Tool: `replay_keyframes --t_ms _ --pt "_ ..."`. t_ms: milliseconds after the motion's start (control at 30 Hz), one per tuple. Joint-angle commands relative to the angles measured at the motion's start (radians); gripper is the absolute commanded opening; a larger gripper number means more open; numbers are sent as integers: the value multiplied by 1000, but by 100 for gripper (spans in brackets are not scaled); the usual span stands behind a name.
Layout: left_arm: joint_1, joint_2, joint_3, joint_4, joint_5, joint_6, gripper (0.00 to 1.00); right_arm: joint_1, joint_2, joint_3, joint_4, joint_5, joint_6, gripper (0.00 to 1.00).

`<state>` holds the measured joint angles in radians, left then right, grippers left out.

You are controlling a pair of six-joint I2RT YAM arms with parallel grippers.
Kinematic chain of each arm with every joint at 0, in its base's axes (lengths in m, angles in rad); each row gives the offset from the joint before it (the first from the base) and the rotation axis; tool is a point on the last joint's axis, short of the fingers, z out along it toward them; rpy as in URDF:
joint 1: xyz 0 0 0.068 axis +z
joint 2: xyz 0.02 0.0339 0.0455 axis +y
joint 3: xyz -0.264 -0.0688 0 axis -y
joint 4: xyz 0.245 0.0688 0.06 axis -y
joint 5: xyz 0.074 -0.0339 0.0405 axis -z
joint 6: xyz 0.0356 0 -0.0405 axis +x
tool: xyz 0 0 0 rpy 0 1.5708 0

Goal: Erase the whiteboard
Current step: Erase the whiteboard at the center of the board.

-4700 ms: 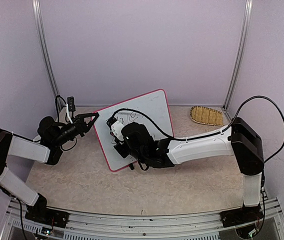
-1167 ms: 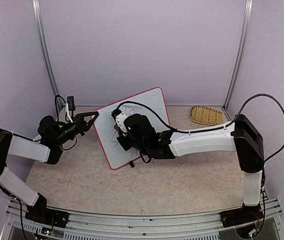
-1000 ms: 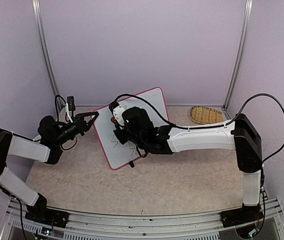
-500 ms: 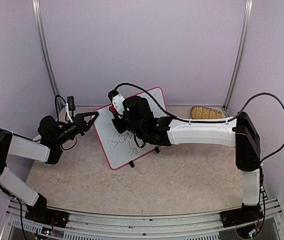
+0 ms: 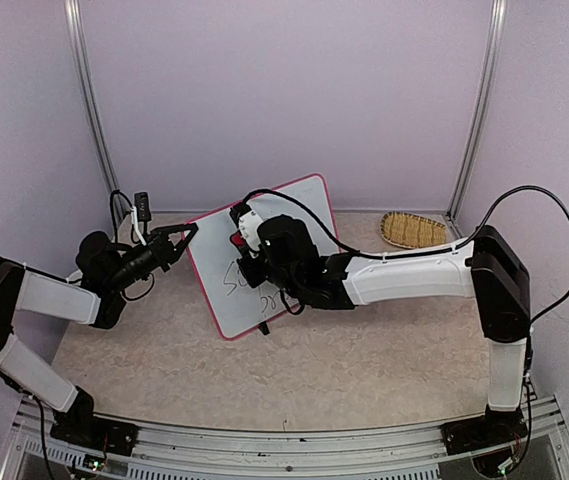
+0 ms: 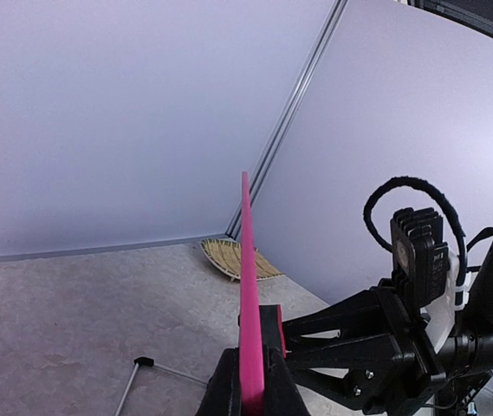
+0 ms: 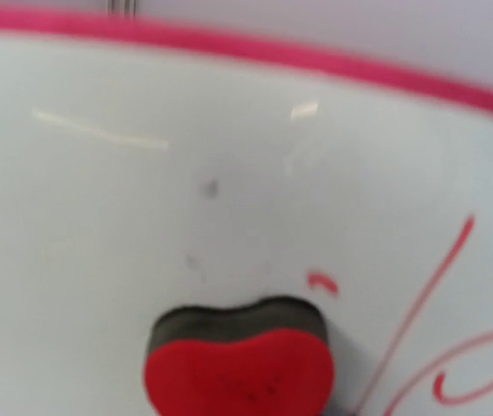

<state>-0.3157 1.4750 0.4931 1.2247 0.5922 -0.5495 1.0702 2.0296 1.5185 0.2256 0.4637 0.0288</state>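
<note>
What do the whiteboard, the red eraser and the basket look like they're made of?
The whiteboard: glossy white coated panel, light glints on it; pink frame, probably plastic. The eraser: red matte top, likely foam or plastic, over dark felt-like pad. The basket: woven straw or bamboo, ribbed tan weave.

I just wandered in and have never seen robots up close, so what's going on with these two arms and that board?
Two robot arms are cleaning a whiteboard. The left gripper is clamped on the board's pink edge, holding it steady and tilted upright. The right gripper presses a red heart-shaped eraser against the board near its top edge. The patch around the eraser looks mostly clean, but marker scrawl lower down is yet to be wiped.
</note>
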Motion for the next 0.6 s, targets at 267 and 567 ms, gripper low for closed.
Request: replay_keyframes --t_ms 267,567 --pt "-22 -2 5 -13 95 39 0 -24 -25 -117 -44 4 55 20" --pt "-22 1 8 -11 95 36 0 -28 -29 -130 -44 11 61 20"
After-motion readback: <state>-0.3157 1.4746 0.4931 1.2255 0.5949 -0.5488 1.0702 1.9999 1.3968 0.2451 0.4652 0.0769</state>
